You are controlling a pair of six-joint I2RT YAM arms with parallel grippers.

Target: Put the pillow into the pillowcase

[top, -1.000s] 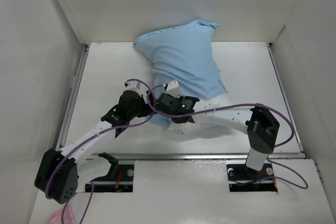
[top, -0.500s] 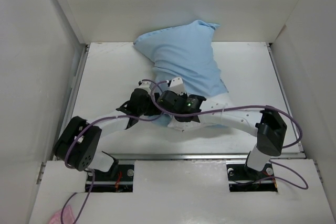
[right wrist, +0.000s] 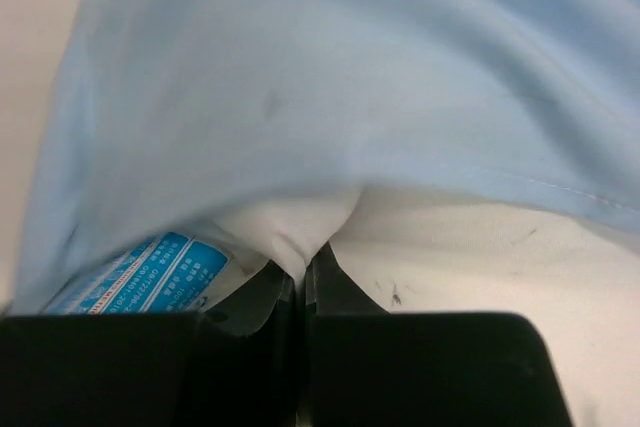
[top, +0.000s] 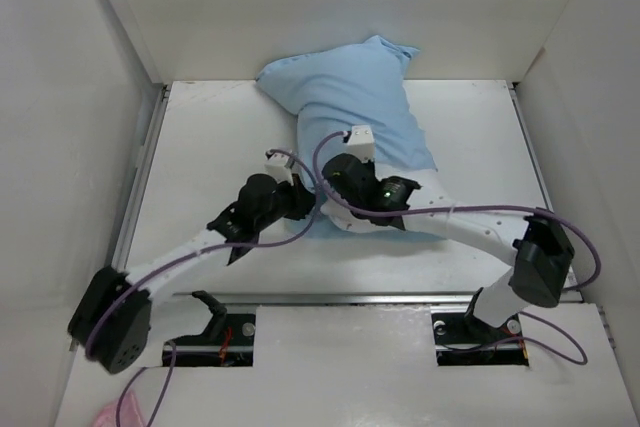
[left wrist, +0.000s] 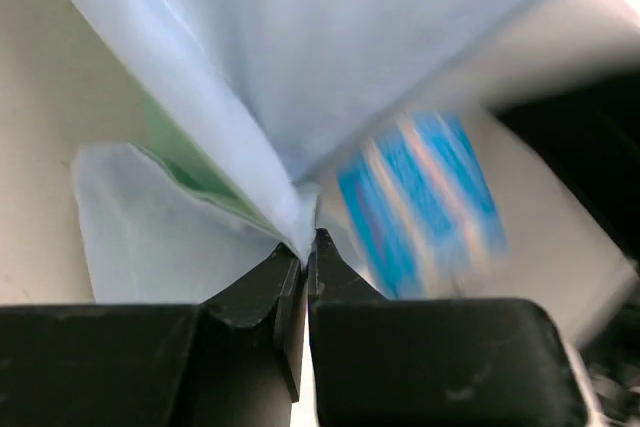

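- Pillowcase (top: 350, 107), light blue and bulging, lies on the white table (top: 200, 147); its closed end, with one pointed corner, reaches the back wall, and its mouth faces the arm bases.
- Pillow (right wrist: 450, 237) sits mostly inside the pillowcase. In the right wrist view a band of its white fabric shows just below the pillowcase's stitched hem.
- Tag (right wrist: 140, 272), blue and white with small print, lies at the pillow's edge. It peeks out from under the pillowcase's hem at the left of the right wrist view and shows blurred in the left wrist view.
- Left gripper (left wrist: 305, 247) is at the left side of the pillowcase's mouth. Its jaws are pressed together with no gap showing, and a fold of the pillowcase's light blue edge is pinched between the tips.
- Mint-green lining (left wrist: 185, 162) shows just left of that pinched fold, where the pillowcase's edge turns outward.
- Right gripper (right wrist: 303, 267) is at the pillowcase's mouth, just beside the left one. Its jaws are closed tight on a small ridge of the pillow's white fabric, directly under the pillowcase's hem.
- Both arms reach in from the near edge and meet at the pillowcase's mouth, the right forearm lying across the near end of the pillowcase in the top view.
- Purple cables (top: 480, 209) run along both arms toward the pillowcase.
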